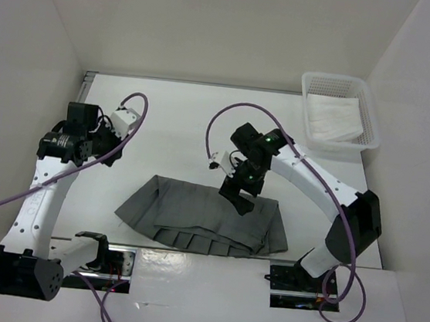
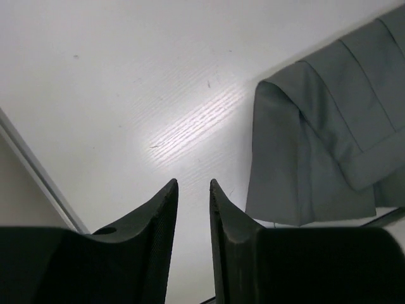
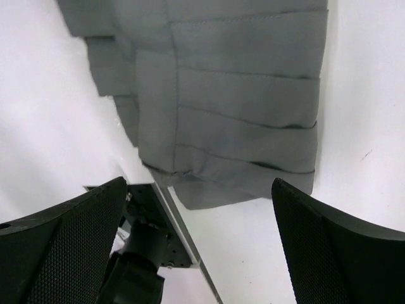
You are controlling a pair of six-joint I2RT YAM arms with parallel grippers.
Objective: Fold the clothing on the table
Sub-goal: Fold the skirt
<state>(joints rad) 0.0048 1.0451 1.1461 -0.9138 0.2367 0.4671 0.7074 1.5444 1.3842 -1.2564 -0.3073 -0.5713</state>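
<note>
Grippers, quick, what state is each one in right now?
Left gripper: slightly open, holding nothing.
Right gripper: wide open, empty, over the grey skirt.

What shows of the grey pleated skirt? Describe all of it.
The grey pleated skirt looks like thin, soft, mid-grey fabric with long straight pleats. It lies flat on the white table, partly folded in overlapping layers, its pleated edge by the table's near edge. The open right gripper hangs above it, gripping nothing.
</note>
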